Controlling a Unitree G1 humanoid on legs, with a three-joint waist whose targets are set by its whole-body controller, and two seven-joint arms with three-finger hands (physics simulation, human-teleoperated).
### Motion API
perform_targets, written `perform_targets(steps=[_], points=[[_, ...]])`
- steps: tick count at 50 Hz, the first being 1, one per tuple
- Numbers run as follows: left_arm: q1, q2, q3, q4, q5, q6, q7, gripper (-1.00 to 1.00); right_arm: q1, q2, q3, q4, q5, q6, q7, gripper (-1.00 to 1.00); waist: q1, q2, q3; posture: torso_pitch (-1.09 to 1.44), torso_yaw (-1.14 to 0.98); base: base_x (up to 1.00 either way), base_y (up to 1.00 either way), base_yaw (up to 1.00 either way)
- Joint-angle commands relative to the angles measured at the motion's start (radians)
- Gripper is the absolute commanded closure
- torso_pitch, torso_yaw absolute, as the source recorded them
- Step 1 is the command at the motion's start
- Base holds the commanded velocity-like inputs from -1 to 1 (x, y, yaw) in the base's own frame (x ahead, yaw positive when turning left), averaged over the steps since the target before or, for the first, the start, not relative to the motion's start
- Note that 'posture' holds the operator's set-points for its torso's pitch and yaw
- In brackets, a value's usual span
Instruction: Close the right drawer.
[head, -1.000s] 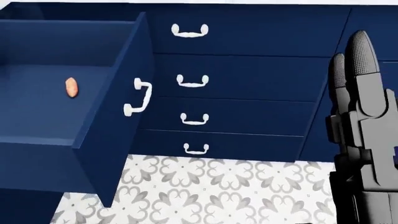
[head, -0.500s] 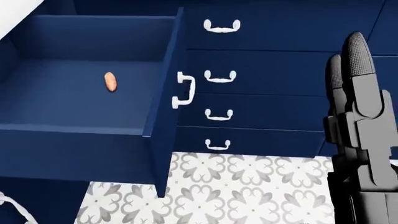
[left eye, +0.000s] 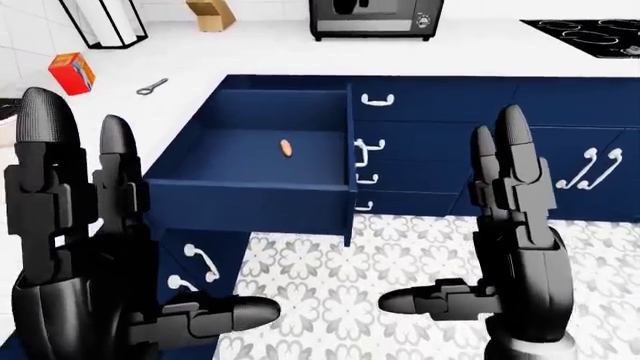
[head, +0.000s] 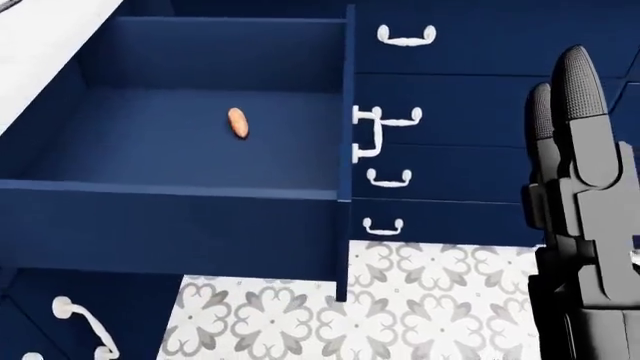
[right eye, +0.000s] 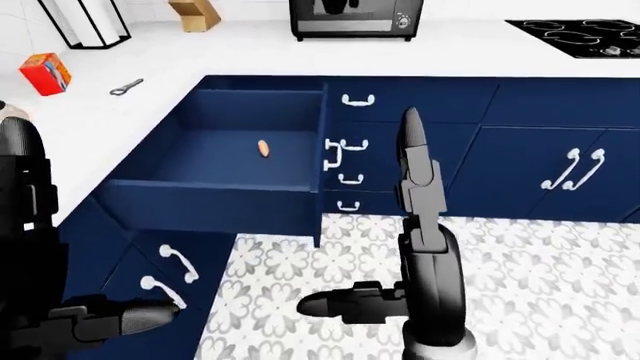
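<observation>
The right drawer (left eye: 262, 161) stands pulled far out from the dark blue cabinets at the corner of the white desk (left eye: 200, 64), its white handle (head: 366, 136) on the front panel at the right end in the left-eye view. Inside, on the drawer's floor, lies one small orange oblong item (head: 238, 122) (too small to identify). To the right of the drawer is a column of four shut drawers, each with a white handle.

The left robot hand (left eye: 95, 255) is raised at the lower left of the left-eye view, fingers straight up and thumb pointing right, released and holding nothing. The right robot hand (left eye: 505, 247) is raised at the lower right, fingers upright and thumb pointing left, likewise released and empty. Neither touches the drawer.

On the desk sit an orange box (left eye: 72, 72), a small metal tool (left eye: 151, 86) and a toaster oven (left eye: 376, 16). The floor (left eye: 420, 262) is patterned grey-and-white tile.
</observation>
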Motion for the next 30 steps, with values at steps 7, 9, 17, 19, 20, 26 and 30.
perform_targets(steps=[7, 9, 17, 19, 20, 26, 30], points=[[-0.018, 0.007, 0.035, -0.038, -0.006, -0.010, -0.001, -1.00, -0.013, 0.004, 0.006, -0.037, 0.008, -0.031, -0.005, -1.00, 0.005, 0.047, 0.002, 0.00, 0.00, 0.00, 0.35, 0.00], [-0.011, 0.007, 0.023, -0.038, 0.006, -0.018, 0.000, -1.00, -0.012, 0.004, 0.006, -0.036, 0.007, -0.033, -0.005, -1.00, 0.004, 0.099, -0.009, 0.00, 0.00, 0.00, 0.35, 0.00], [-0.015, 0.007, 0.024, -0.038, 0.005, -0.014, 0.000, -1.00, -0.011, 0.004, 0.003, -0.038, 0.006, -0.039, -0.005, -1.00, 0.017, 0.084, -0.019, 0.00, 0.00, 0.00, 0.09, 0.00], [-0.020, 0.002, 0.024, -0.038, 0.006, -0.008, -0.004, -1.00, -0.012, 0.004, 0.002, -0.036, 0.006, -0.042, -0.004, -1.00, 0.025, 0.080, -0.009, 0.00, 0.00, 0.13, 0.00, 0.00], [-0.019, 0.003, 0.024, -0.038, 0.006, -0.009, -0.004, -1.00, -0.012, 0.004, 0.001, -0.039, 0.007, -0.040, -0.003, -1.00, 0.028, 0.075, 0.002, 0.00, 0.00, 0.17, 0.00, 0.00], [-0.016, 0.011, 0.025, -0.038, 0.003, -0.015, 0.003, -1.00, -0.008, 0.005, 0.001, -0.042, 0.002, -0.044, -0.001, -1.00, 0.030, 0.044, 0.014, 0.00, 0.00, 0.26, 0.00, 0.00], [-0.014, 0.015, 0.027, -0.038, -0.001, -0.017, 0.006, -1.00, -0.005, 0.005, 0.002, -0.041, 0.001, -0.047, -0.002, -1.00, 0.028, 0.021, 0.013, 0.00, 0.00, 0.26, 0.00, 0.00]])
